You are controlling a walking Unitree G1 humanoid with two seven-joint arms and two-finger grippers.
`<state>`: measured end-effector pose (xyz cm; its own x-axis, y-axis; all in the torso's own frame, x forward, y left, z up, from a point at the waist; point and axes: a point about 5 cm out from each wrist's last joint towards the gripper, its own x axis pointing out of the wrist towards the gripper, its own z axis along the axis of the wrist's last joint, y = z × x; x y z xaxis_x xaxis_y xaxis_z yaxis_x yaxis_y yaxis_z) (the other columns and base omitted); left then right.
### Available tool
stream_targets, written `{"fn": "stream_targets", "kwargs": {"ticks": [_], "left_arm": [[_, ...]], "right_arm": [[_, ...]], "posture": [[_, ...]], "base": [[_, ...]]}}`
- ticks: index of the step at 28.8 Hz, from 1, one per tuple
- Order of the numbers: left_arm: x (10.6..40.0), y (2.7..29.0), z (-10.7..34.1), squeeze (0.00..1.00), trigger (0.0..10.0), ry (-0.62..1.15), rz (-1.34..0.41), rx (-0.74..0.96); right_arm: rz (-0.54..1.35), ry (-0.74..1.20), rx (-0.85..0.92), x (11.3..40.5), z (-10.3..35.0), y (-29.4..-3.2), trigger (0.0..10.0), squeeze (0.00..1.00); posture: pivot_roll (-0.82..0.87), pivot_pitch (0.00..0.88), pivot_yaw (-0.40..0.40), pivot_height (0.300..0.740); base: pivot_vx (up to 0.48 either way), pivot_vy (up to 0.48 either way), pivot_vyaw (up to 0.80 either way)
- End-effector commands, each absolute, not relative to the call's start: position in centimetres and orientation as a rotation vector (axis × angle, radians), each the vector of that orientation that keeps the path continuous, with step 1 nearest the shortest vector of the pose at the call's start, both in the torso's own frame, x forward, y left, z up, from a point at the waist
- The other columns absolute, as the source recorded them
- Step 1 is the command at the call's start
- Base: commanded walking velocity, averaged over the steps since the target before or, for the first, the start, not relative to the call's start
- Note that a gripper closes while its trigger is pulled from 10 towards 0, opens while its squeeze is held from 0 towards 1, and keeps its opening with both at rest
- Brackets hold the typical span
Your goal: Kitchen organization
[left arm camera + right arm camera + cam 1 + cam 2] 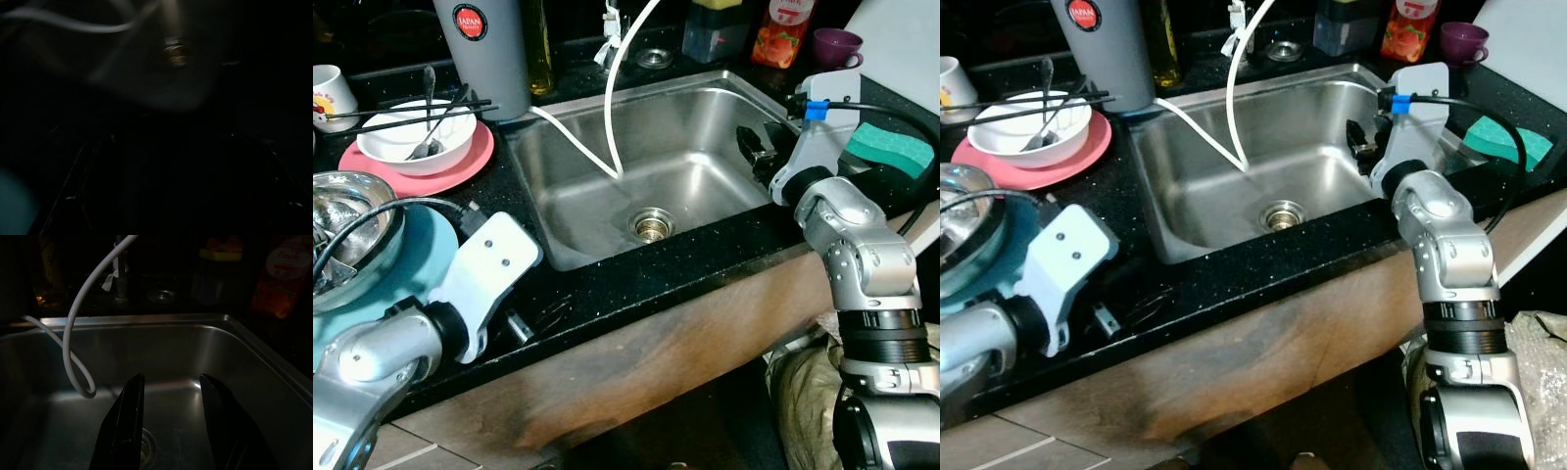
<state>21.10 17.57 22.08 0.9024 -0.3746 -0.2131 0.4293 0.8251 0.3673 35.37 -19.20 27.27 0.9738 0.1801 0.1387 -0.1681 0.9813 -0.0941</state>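
**Right tool poised over an empty sink, dishes waiting at the left**

The right tool (168, 396) was held inside the right side of the steel sink (705, 117), above the basin floor; its two black fingers were parted with a clear gap and nothing was gripped between them. A white hose (612, 108) was looped down into the basin, bending back up and out over the sink's left back edge. The left tool (514, 323) was moving low over the dark tabletop (607, 284) in front of the sink; whether it was open could not be told, its wrist view being nearly black.

The dishes to be sorted were set on the tabletop left of the sink: a white bowl (416, 137) with a spoon and chopsticks on a pink plate (460, 166), and a metal bowl (347, 230) on a teal plate nearer the left arm. A green sponge (891, 147) lay to the right.

It was judged that no item had yet been taken up, and that the next move would call for a reach to a dish or the sponge.

"JAPAN" could be read on the grey tumbler (484, 49); the smaller print could not.
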Motion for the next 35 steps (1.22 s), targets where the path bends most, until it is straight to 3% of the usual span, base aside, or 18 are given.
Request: {"fn": "stream_targets", "kwargs": {"ticks": [1, 5, 14, 35], "left_arm": [[21.1, 18.3, 22.2, 0.0, 10.0, 0.115, -0.343, 0.429], [20.7, 19.9, 21.9, 0.0, 10.0, 0.042, -0.13, 0.327], [18.1, 18.2, 19.5, 0.0, 10.0, 0.073, -0.186, 0.254], [13.7, 20.4, 18.0, 0.0, 10.0, -0.026, 0.302, 0.215]], "right_arm": [[0.177, -0.152, -0.084, 35.2, 27.2, -19.2, 10.0, 0.0], [0.178, -0.147, -0.078, 35.0, 27.0, -19.1, 10.0, 0.0], [0.184, -0.139, -0.069, 34.8, 26.7, -18.8, 10.0, 0.0], [0.183, -0.132, -0.069, 34.8, 26.5, -19.0, 10.0, 0.0]], "posture": [[0.03, 0.106, -0.024, 0.74], [0.03, 0.108, -0.025, 0.74], [0.03, 0.113, -0.027, 0.74], [0.04, 0.11, -0.03, 0.74]], "base": [[0.0, 0.0, 0.0], [0.0, 0.0, 0.0], [0.0, 0.0, 0.0], [0.0, 0.0, 0.0]]}}
